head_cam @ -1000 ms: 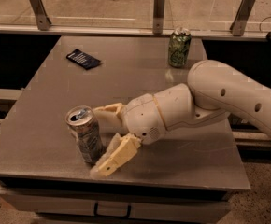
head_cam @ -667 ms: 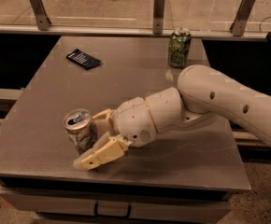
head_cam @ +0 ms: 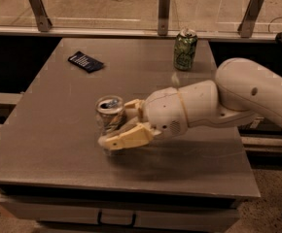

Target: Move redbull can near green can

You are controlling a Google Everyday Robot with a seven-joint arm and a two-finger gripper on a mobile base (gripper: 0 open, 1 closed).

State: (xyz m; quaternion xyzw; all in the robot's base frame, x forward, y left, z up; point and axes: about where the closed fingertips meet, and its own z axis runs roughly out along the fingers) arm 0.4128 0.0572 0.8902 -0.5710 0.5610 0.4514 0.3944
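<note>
The redbull can (head_cam: 110,116), slim and silver with a shiny top, stands upright near the front left of the grey table (head_cam: 58,130). My gripper (head_cam: 116,125) reaches in from the right, and its cream fingers (head_cam: 126,138) close around the can's body, one in front and one behind. The green can (head_cam: 185,49) stands upright at the table's far right edge, well apart from the redbull can and the gripper.
A dark flat packet (head_cam: 85,61) lies at the far left of the table. A rail with metal posts (head_cam: 164,12) runs behind the table. My white arm (head_cam: 238,98) stretches over the right side of the table.
The gripper has closed its fingers onto the redbull can. The can sits slightly right of where it stood a second ago. The arm has swung rightward.
</note>
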